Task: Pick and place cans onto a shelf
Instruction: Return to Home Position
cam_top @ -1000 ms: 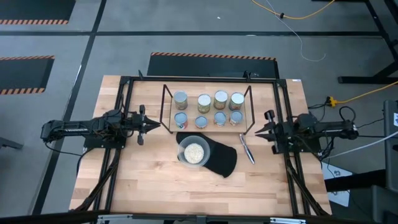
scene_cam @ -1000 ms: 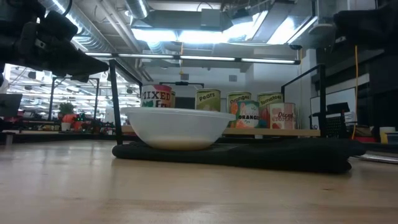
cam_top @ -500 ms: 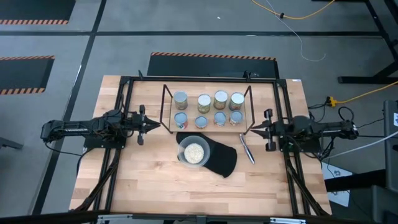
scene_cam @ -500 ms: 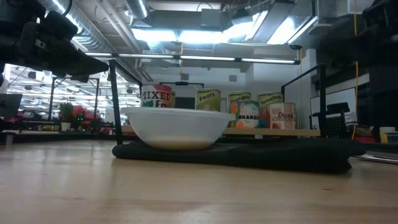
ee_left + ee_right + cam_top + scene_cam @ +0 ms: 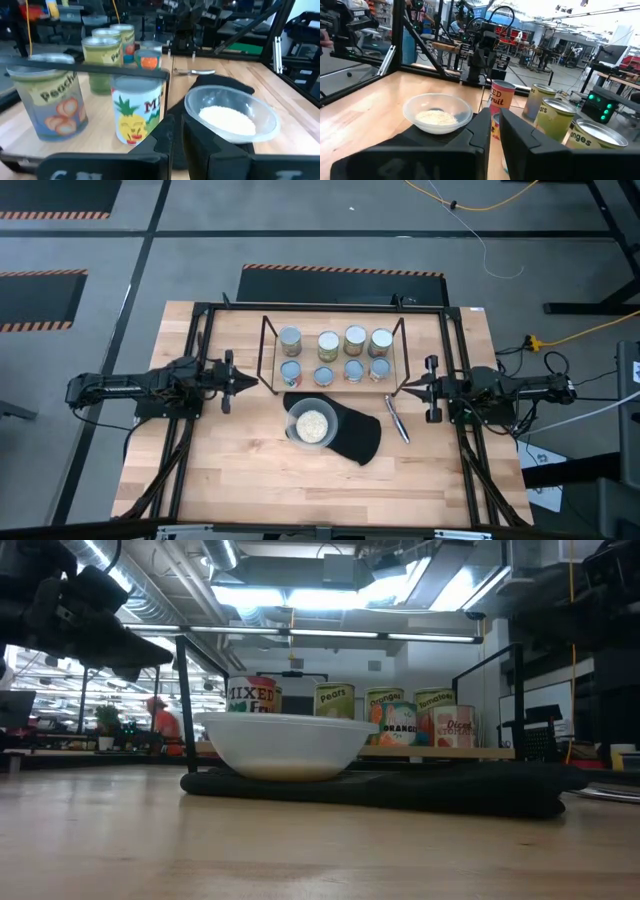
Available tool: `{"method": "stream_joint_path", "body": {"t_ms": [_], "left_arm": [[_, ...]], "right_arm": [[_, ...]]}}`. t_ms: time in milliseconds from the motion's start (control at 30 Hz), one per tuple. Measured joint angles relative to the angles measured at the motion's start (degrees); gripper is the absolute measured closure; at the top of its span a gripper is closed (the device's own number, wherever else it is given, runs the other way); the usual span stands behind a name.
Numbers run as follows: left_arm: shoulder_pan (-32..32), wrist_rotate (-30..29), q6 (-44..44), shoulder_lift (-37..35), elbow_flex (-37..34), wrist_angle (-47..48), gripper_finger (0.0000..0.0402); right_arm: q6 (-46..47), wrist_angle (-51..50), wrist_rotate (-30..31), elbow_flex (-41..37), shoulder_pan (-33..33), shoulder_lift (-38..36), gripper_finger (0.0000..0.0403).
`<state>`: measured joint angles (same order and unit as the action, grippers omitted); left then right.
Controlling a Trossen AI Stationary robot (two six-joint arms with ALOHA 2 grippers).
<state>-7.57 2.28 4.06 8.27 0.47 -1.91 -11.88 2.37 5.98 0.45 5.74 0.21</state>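
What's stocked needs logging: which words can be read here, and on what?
"MIXED" on the leftmost can, low view.
"Pears" on the second can, low view.
"ORANGE" on the orange-labelled can, low view.
"Peache", cut off, on the peach can, left wrist view.
"Tomatoes" and "Diced" on the right-hand cans, low view.

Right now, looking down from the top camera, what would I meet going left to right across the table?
First the left gripper → bowl of pale grains → right gripper. The shelf and black mat overlap the bowl sideways, so they're left out.
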Motion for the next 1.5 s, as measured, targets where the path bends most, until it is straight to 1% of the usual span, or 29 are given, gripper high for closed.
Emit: {"method": "stream_joint_path", "body": {"t_ms": [467,667,1500], "left_arm": [[0.0,-0.1,0.4,0.0,0.1,1.0,0.0374],[0.0,-0.1,0.3,0.0,0.1,1.0,0.0374],[0.0,-0.1,0.3,0.0,0.1,1.0,0.0374]], "right_arm": [[8.5,-0.1,0.0,0.0,0.0,0.6,0.0358],[8.5,-0.2,-1.2,0.0,0.0,1.8,0.0358],[8.4,-0.2,-1.1,0.0,0.0,1.8,0.0358]]}}
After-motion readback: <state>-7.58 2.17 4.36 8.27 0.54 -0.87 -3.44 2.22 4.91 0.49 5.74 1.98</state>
